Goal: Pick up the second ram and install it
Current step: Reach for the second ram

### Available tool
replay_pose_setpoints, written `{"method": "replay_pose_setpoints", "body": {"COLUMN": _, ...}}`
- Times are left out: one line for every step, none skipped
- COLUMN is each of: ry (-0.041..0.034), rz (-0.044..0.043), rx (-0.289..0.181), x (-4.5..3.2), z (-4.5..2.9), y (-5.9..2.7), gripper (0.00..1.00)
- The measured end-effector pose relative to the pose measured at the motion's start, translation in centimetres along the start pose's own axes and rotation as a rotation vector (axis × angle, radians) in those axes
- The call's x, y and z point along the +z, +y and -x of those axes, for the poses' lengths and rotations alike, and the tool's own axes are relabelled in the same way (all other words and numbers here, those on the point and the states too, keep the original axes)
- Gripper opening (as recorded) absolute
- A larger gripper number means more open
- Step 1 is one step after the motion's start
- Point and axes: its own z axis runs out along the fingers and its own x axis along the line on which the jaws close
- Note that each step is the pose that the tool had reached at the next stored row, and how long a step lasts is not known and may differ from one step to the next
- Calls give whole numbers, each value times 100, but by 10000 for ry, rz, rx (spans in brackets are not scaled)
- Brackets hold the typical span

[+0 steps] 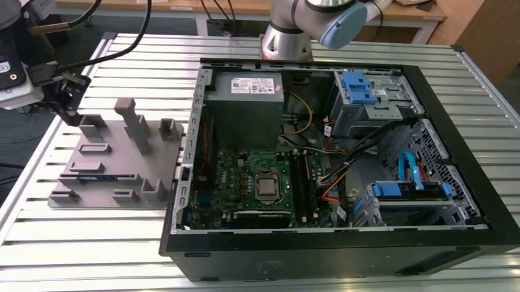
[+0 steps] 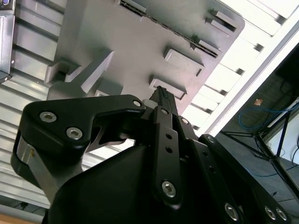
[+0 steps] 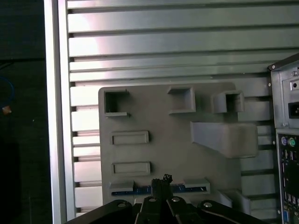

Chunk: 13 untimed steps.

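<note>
Closed, empty end effector [image 3: 161, 179] hovers over the thin blue second ram [image 3: 135, 190] in grey fixture [image 3: 163, 140].

The fixture block [image 1: 114, 161] is sitting on the table [image 1: 81, 243] at the exterior view's left of the computer case [image 1: 325, 261], holding the second ram [image 1: 101, 178] in its near-edge slot, while the motherboard [image 1: 243, 173] is lying inside the case.
</note>
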Motion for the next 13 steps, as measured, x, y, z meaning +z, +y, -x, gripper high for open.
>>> {"method": "replay_pose_setpoints", "body": {"ry": 1, "rz": 0, "rx": 0, "x": 18, "z": -3, "y": -4, "gripper": 10}}
{"method": "replay_pose_setpoints", "body": {"ry": 1, "rz": 0, "rx": 0, "x": 35, "z": -8, "y": -8, "gripper": 10}}
{"method": "replay_pose_setpoints", "body": {"ry": 1, "rz": -1, "rx": 0, "x": 53, "z": -13, "y": -13, "gripper": 10}}
{"method": "replay_pose_setpoints", "body": {"ry": 2, "rz": -3, "rx": -1, "x": 70, "z": -18, "y": -21, "gripper": 10}}
{"method": "replay_pose_setpoints", "body": {"ry": 4, "rz": -5, "rx": -2, "x": 88, "z": -20, "y": -35, "gripper": 10}}
{"method": "replay_pose_setpoints", "body": {"ry": 8, "rz": -5, "rx": -2, "x": 106, "z": -19, "y": -57, "gripper": 10}}
{"method": "replay_pose_setpoints", "body": {"ry": 11, "rz": -5, "rx": -3, "x": 123, "z": -17, "y": -83, "gripper": 10}}
{"method": "replay_pose_setpoints", "body": {"ry": 13, "rz": -5, "rx": -10, "x": 138, "z": -16, "y": -105, "gripper": 10}}
{"method": "replay_pose_setpoints", "body": {"ry": 14, "rz": -10, "rx": -23, "x": 153, "z": -15, "y": -120, "gripper": 10}}
{"method": "replay_pose_setpoints", "body": {"ry": 13, "rz": -17, "rx": -36, "x": 167, "z": -14, "y": -130, "gripper": 10}}
{"method": "replay_pose_setpoints", "body": {"ry": 11, "rz": -31, "rx": -49, "x": 180, "z": -12, "y": -139, "gripper": 10}}
{"method": "replay_pose_setpoints", "body": {"ry": 11, "rz": -53, "rx": -65, "x": 189, "z": -8, "y": -145, "gripper": 10}}
{"method": "replay_pose_setpoints", "body": {"ry": 13, "rz": -88, "rx": -83, "x": 197, "z": -1, "y": -148, "gripper": 10}}
